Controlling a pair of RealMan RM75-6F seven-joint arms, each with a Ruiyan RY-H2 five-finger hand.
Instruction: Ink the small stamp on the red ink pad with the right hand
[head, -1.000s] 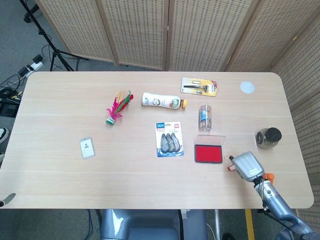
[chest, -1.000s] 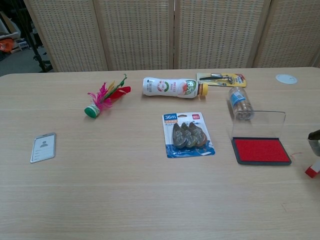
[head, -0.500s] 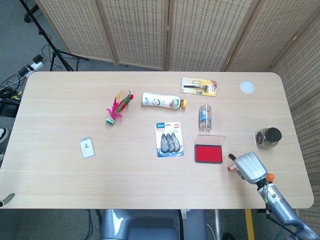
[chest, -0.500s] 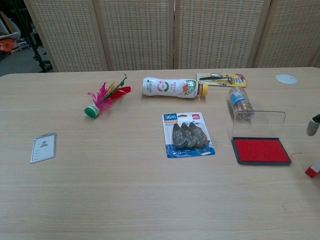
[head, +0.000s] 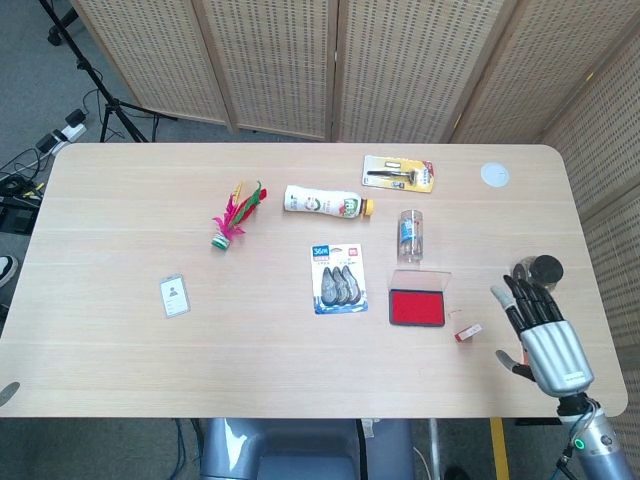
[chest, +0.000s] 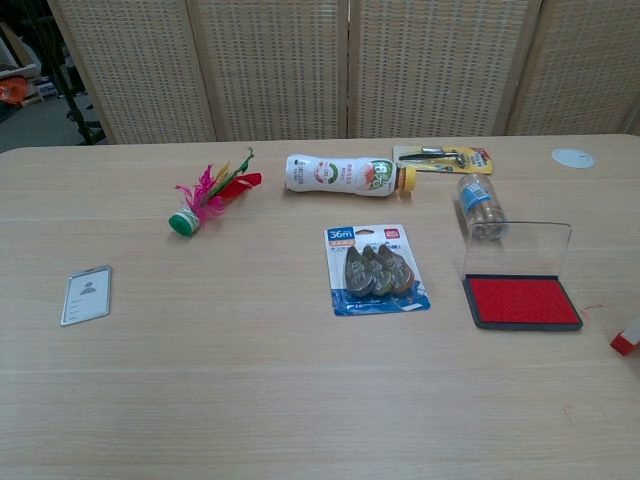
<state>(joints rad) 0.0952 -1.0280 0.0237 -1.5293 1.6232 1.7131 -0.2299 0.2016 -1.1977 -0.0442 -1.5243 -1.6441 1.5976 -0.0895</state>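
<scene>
Pulled back from the small stamp (head: 467, 333) since a second ago: right hand (head: 541, 329) now off to the stamp's right near the table's (head: 150, 380) right edge, fingers (head: 519, 297) spread and holding nothing, no longer covering it. Lies on its side, red and white, just right of the red ink pad (head: 416, 307), apart from it; seen only as a red corner at the frame's right edge in the chest view (chest: 626, 339). Sits open with clear lid (chest: 516, 248) raised at the back. Beside it to the left, a blister pack of correction tapes (head: 338, 280); behind it, a small clear bottle (head: 410, 235) on its side. Further back, a white drink bottle (head: 322, 202) and a carded tool (head: 399, 173). Far left, a feather shuttlecock (head: 233, 217) and an ID badge (head: 174, 296). Left hand seen only as a fingertip at the head view's left edge.
</scene>
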